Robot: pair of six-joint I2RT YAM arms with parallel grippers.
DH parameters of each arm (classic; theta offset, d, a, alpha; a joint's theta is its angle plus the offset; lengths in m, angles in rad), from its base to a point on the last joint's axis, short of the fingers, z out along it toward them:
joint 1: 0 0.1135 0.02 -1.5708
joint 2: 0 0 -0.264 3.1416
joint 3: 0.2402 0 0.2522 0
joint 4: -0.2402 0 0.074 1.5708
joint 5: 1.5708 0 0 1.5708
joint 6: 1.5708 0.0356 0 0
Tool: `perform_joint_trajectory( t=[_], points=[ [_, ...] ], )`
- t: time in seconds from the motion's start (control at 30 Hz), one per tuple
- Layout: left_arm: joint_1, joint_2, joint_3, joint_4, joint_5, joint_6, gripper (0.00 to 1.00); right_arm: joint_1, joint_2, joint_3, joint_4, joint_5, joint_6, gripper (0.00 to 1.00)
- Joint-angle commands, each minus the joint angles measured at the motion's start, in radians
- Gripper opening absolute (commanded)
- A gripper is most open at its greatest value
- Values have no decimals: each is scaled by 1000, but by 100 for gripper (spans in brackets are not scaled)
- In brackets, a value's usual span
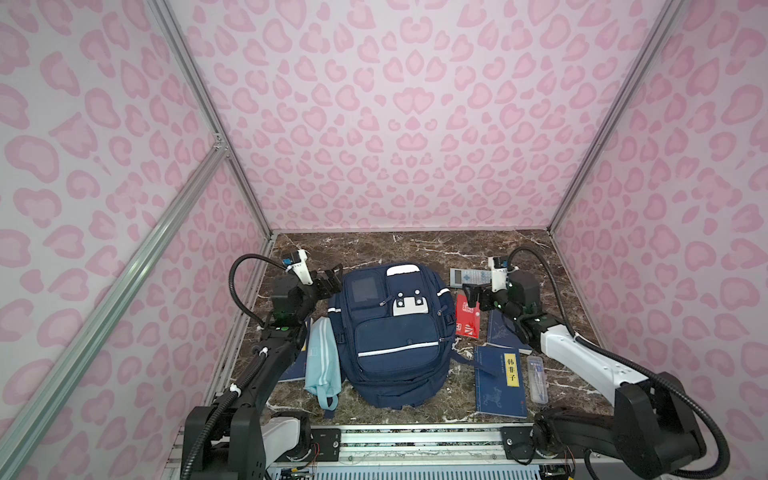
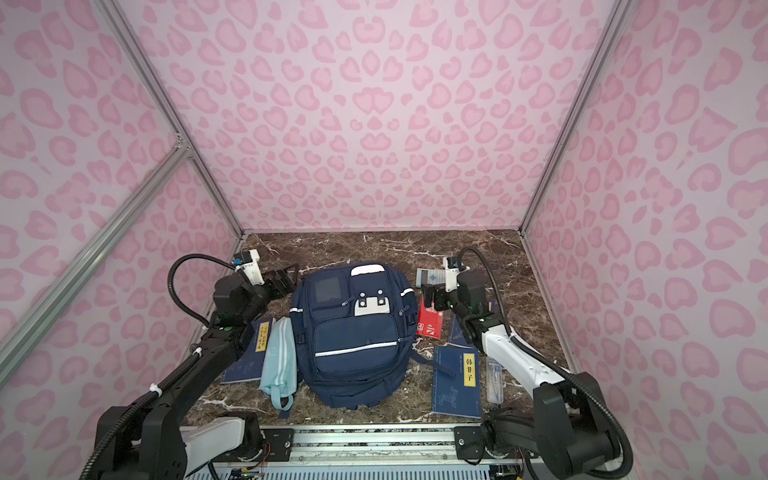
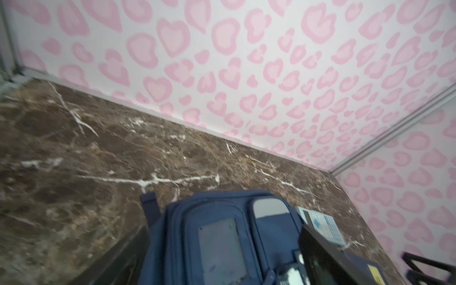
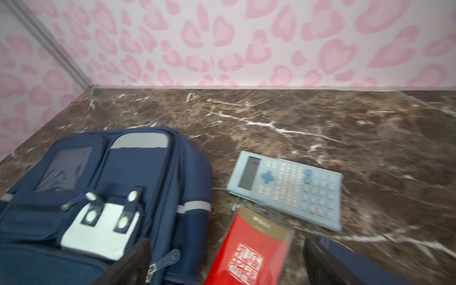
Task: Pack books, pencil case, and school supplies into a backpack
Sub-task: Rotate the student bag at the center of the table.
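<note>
The navy backpack (image 1: pixel 390 332) (image 2: pixel 353 332) lies front-up in the middle of the marble table. My left gripper (image 1: pixel 328 280) (image 3: pixel 219 261) hovers open at its top left corner, holding nothing. My right gripper (image 1: pixel 471 294) (image 4: pixel 224 264) is open over the far end of the red pack (image 1: pixel 467 322) (image 4: pixel 251 251). The calculator (image 1: pixel 467 276) (image 4: pixel 288 190) lies just beyond it. The aqua pencil case (image 1: pixel 323 361) rests along the backpack's left side, over a book (image 2: pixel 249 353). Two more books (image 1: pixel 500 380) (image 1: pixel 505 334) and the clear ruler pack (image 1: pixel 537 378) lie to the right.
Pink patterned walls (image 1: pixel 415 124) close in the table on three sides, with aluminium posts (image 1: pixel 249 187) at the corners. Bare marble (image 1: pixel 415 245) runs behind the backpack. A metal rail (image 1: pixel 415 440) carrying both arm bases lines the front edge.
</note>
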Motion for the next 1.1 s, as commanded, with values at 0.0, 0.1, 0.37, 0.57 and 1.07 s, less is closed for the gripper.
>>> perform_joint_trajectory(
  t=[0.0,0.1,0.37,0.57,1.07],
  points=[
    [-139,-19,31,-242,-186,-28,98,80,133,107,-136,11,-2,98],
    [-298,-19,20,-388,-325,-39,97,145,289,249,-249,43,-22,96],
    [-469,159,-76,-288,-385,-102,72,154,517,412,-330,35,-20,88],
    [-473,428,94,-258,-418,-59,43,142,562,440,-358,-24,-20,49],
    [-449,731,633,-409,-402,33,20,123,350,258,-367,-50,-12,18]
  ],
)
